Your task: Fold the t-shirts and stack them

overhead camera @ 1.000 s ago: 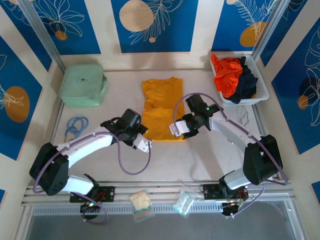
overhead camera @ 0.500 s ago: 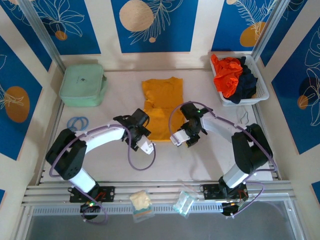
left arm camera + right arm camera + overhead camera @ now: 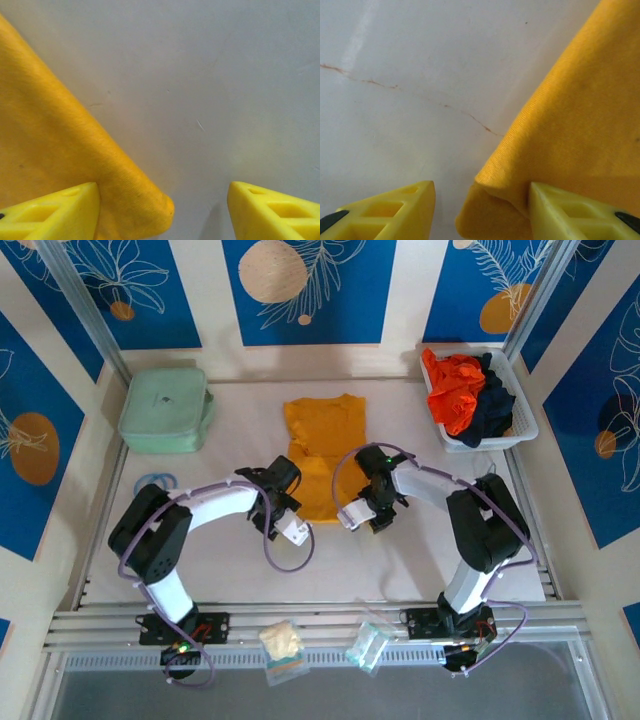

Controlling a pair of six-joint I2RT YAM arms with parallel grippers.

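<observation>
The golden-yellow t-shirt (image 3: 322, 455) lies flat and lengthwise at the middle of the table. My left gripper (image 3: 289, 512) is down at its near left corner, and my right gripper (image 3: 364, 508) is at its near right corner. In the left wrist view the yellow shirt (image 3: 45, 150) has its rounded corner between the spread fingers of the left gripper (image 3: 162, 200), against the left one. In the right wrist view the folded corner of the shirt (image 3: 580, 115) sits inside the open right gripper (image 3: 481, 192). The orange-red t-shirt (image 3: 455, 390) and the navy t-shirt (image 3: 495, 402) lie crumpled in the basket.
A white basket (image 3: 523, 430) stands at the back right. The mint-green zipped case (image 3: 165, 410) sits at the back left, with a blue loop (image 3: 150, 485) in front of it. Two clear packets (image 3: 283, 642) (image 3: 368, 645) rest on the near rail.
Both grippers have moved down to the near corners of the yellow shirt. The shirt itself has not moved.
</observation>
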